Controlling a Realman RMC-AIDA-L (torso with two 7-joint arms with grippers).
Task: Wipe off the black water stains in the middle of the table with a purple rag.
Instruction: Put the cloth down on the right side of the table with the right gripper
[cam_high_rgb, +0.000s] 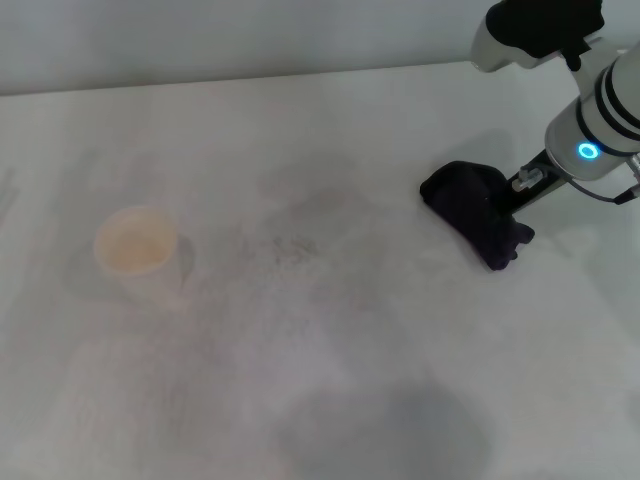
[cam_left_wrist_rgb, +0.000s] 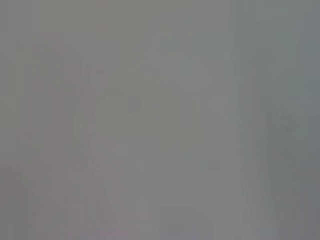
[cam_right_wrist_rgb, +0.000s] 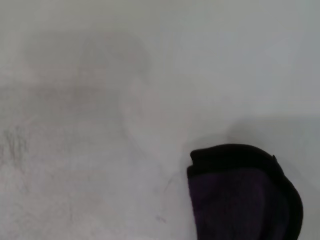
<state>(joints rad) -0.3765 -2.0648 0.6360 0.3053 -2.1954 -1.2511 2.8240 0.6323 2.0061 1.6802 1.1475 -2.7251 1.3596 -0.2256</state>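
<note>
We see the right gripper (cam_high_rgb: 512, 196) reaching in from the far right side of the white table (cam_high_rgb: 320, 400), its tip buried in the purple rag (cam_high_rgb: 475, 212), which lies bunched on the surface; whether the fingers clench it we cannot tell. A paper cup (cam_high_rgb: 135, 243) stands well away, beyond faint smudges (cam_high_rgb: 290, 245).

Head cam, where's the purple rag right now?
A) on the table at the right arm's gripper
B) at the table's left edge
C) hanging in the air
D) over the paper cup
A: the purple rag lies on the table, with the right gripper at it, far from the cup.
</note>
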